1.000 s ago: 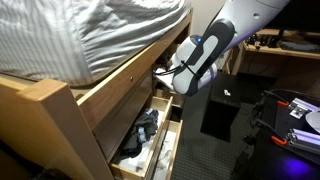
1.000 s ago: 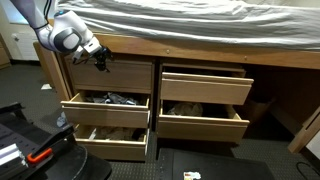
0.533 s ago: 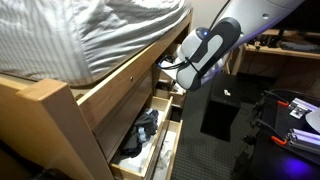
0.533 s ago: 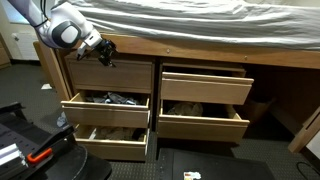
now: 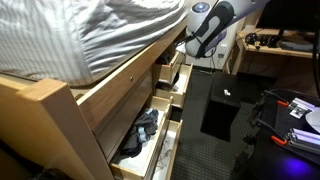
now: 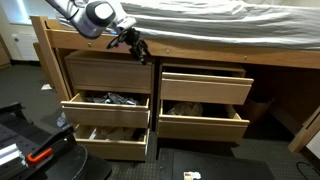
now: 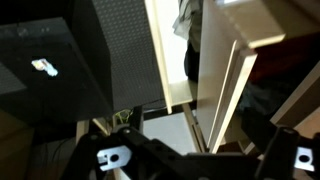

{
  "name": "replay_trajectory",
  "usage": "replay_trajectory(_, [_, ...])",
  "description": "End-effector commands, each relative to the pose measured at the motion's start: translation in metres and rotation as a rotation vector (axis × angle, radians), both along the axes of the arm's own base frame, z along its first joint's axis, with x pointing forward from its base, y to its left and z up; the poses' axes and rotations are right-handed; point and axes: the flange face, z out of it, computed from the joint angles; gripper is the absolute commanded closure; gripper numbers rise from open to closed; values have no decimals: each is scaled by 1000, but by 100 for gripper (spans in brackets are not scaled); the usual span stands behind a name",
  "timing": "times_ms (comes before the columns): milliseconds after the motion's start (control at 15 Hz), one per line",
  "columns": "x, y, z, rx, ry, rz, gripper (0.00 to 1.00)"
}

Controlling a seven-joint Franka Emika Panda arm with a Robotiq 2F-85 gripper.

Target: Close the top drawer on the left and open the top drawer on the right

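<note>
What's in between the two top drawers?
A narrow dark gap runs between the top left drawer and the top right drawer, seen in an exterior view.

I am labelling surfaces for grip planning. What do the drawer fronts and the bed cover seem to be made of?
The drawer fronts look like light wood or veneer, smooth and matte: pale tan, faint grain. The bed cover seems soft woven cloth: fine stripes, folds, wrinkles.
</note>
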Motion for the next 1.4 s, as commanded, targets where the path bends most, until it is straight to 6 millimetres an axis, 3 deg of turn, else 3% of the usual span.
replay_trajectory(0, [38, -75, 40, -70, -30, -181, 0])
replay_trajectory(67, [15, -53, 29, -55, -5, -108, 0])
replay_trajectory(200, [30, -80, 46, -61, -37, -159, 0])
replay_trajectory(333, [33, -82, 46, -49, -64, -154, 0])
replay_trajectory(467, [43, -85, 53, -36, -51, 6, 0])
replay_trajectory(933, [87, -195, 103, -40, 25, 318, 0])
replay_trajectory(1000, [93, -222, 105, -30, 87, 343, 0])
replay_trajectory(1067, [80, -194, 89, -53, 35, 277, 0])
replay_trajectory(1200, [86, -224, 101, -43, 63, 311, 0])
replay_trajectory(1267, [86, -231, 104, -43, 64, 314, 0])
replay_trajectory(1333, [89, -225, 100, 1, 87, 359, 0])
